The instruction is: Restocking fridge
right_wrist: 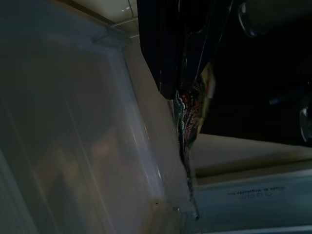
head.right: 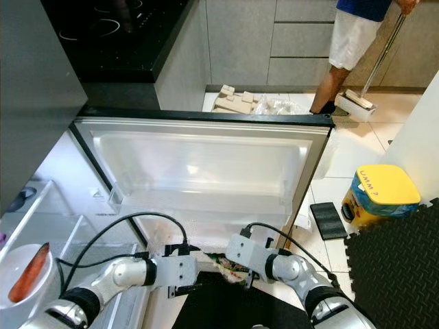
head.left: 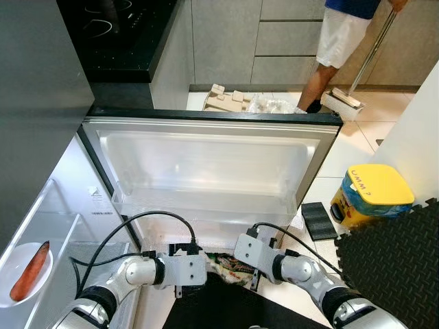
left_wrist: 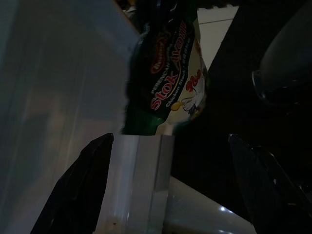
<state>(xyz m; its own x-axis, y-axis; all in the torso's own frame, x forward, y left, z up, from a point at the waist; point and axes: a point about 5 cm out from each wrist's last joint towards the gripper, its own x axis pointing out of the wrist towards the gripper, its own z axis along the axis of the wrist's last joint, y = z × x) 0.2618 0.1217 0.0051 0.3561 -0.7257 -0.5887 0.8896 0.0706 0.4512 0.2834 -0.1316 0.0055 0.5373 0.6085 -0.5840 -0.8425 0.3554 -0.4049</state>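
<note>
A dark green and white stock packet [head.left: 223, 266] with red lettering hangs low in front of me, between my two wrists. The right gripper [head.left: 241, 272] is shut on it, and in the right wrist view the packet [right_wrist: 193, 114] shows edge-on beside a black finger [right_wrist: 161, 44]. The left gripper [left_wrist: 170, 195] is open, its fingers [left_wrist: 85, 190] spread wide just short of the packet [left_wrist: 168, 78]. The open fridge door [head.left: 206, 161] with its bare white shelves lies right beyond both grippers.
An orange carrot [head.left: 30, 271] lies on a white plate [head.left: 14, 257] in the fridge at my left. A yellow-lidded bin [head.left: 374, 195], a black foam mat [head.left: 398, 260] and a small black scale [head.left: 317, 219] are on the right. A person [head.left: 339, 41] sweeps behind the door.
</note>
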